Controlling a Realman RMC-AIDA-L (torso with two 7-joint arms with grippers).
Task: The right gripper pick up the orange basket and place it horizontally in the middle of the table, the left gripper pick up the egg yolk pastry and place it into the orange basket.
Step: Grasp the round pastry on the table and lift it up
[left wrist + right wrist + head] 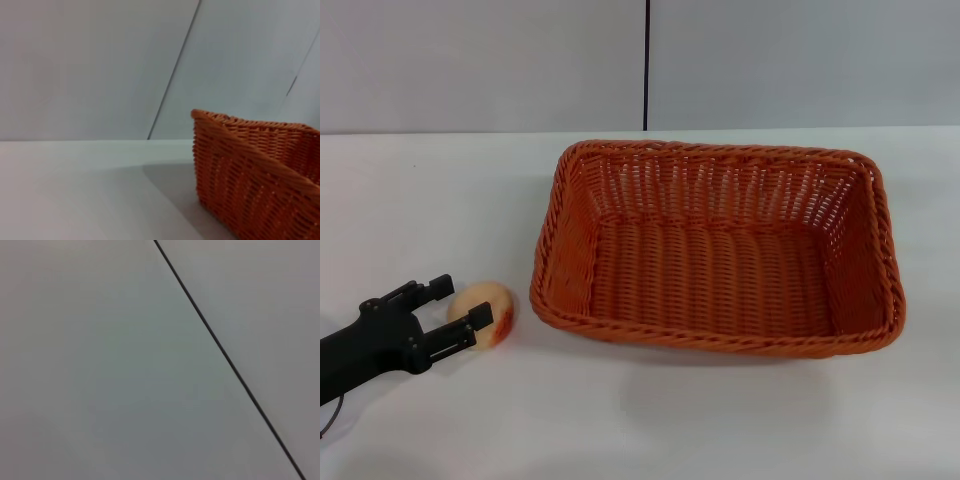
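The orange basket [566,300] lies lengthwise across the middle of the white table [420,200], open side up and with nothing in it. One of its corners fills the right side of the left wrist view, orange basket [250,170]. The egg yolk pastry [492,307], a small pale ball with an orange-red patch, rests on the table just left of the basket. My left gripper [461,302] reaches in from the lower left, open. One finger overlaps the pastry's near side and the other is just off its left edge. My right gripper is out of view.
A pale grey wall with a dark vertical seam [646,65] backs the table. The right wrist view shows only that wall and the seam [225,355]. Bare tabletop lies in front of the basket and to its left.
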